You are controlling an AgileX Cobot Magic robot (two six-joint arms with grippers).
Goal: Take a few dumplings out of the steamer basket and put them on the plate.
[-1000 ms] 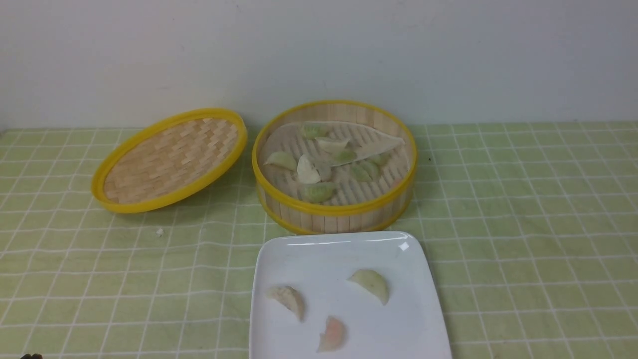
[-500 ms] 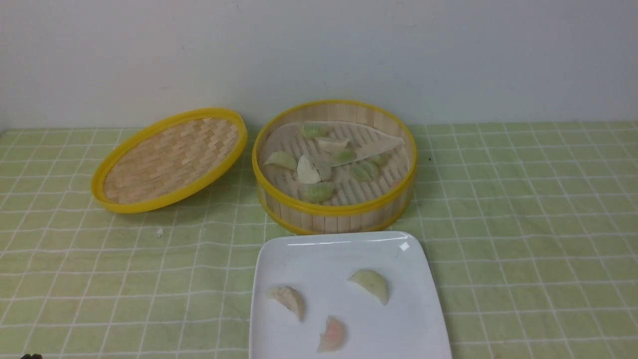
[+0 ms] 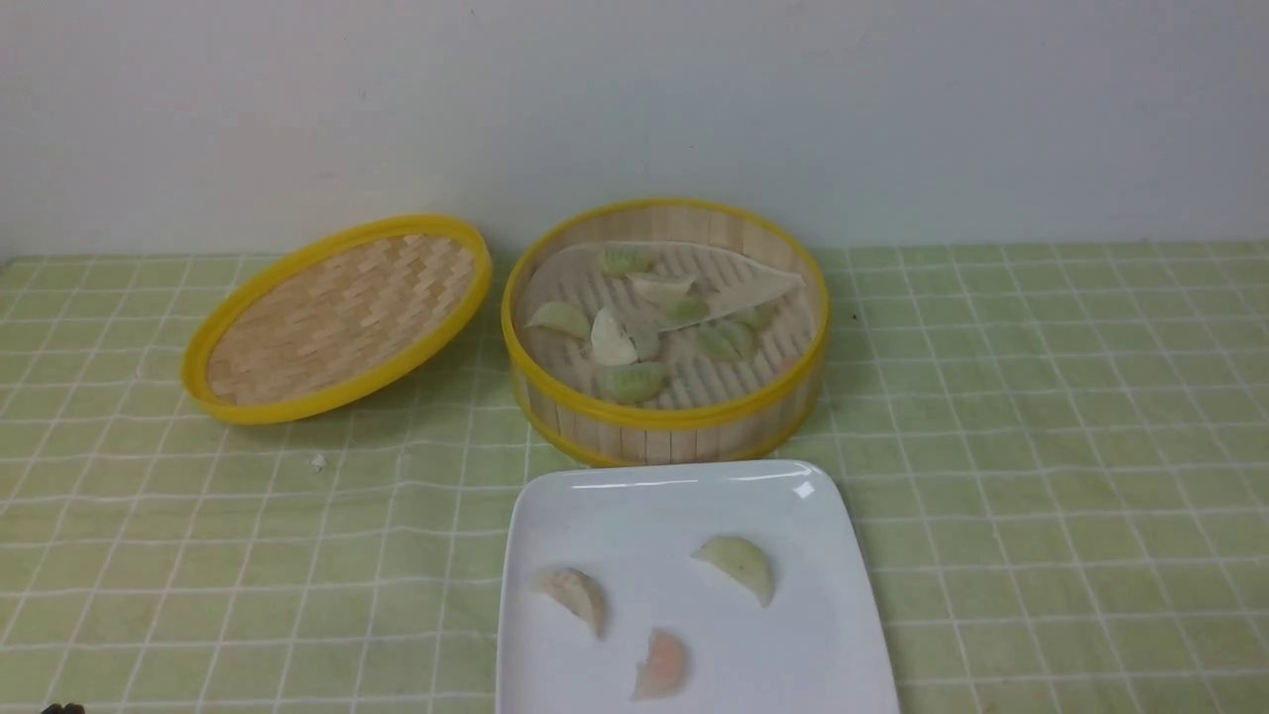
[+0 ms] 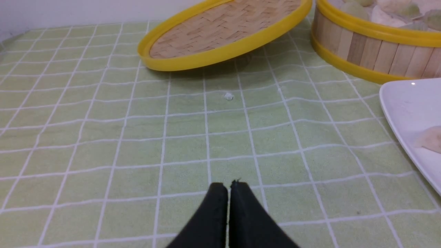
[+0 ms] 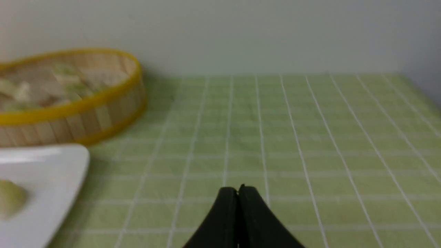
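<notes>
The steamer basket stands at the table's middle back with several pale green and off-white dumplings on its liner. In front of it lies the white plate with three dumplings: an off-white one, a pale green one and a pinkish-orange one. My left gripper is shut and empty over the cloth, left of the plate. Right of the plate and the basket, my right gripper is shut on nothing. Only a dark speck at the front view's bottom left corner shows of the arms.
The shallow woven lid with a yellow rim leans tilted left of the basket. A small white crumb lies on the green checked tablecloth in front of the lid. A pale wall rises behind the table.
</notes>
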